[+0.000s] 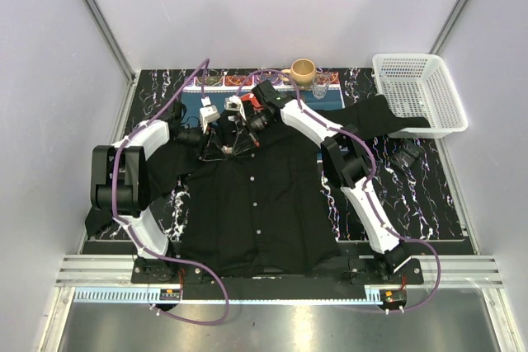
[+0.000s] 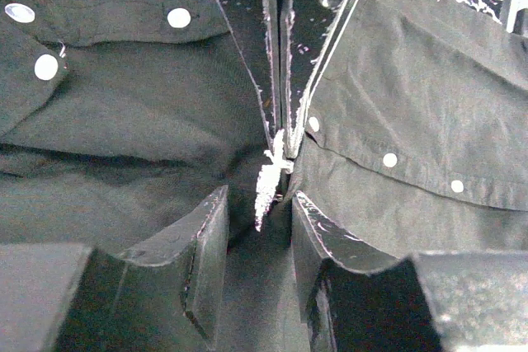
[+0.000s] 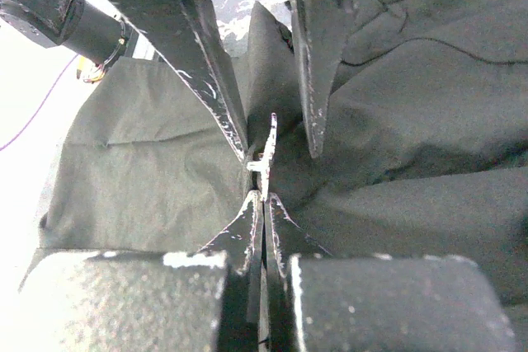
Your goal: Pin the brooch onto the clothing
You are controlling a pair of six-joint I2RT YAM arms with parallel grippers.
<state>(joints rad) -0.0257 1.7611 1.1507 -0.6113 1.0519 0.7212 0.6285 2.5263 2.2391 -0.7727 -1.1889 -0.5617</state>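
The shirt (image 1: 247,220) lies flat on the bench (image 1: 429,195), front side up and collar to the far side, with its row of white buttons (image 2: 179,17) down the middle. Both arms reach to the collar area.

The left pincer (image 2: 260,195) is there with its jaws apart. Its two fingers (image 2: 206,237) stand one on each side of the brooch (image 2: 268,180) and do not clamp it. In the right wrist view one of these fingers seems to touch the brooch and the other is apart from it.

The brooch is a small whitish piece, held on edge just over the dark cloth near the top of the button row. I cannot tell if it touches the cloth.

The right pincer (image 3: 262,199) is closed, and its tips pinch one end of the brooch.

Behind the collar, at the far edge, stand a cup (image 1: 303,70) and a glass (image 1: 322,84). At the far right is a white basket (image 1: 417,92), and the end of one sleeve lies against it.
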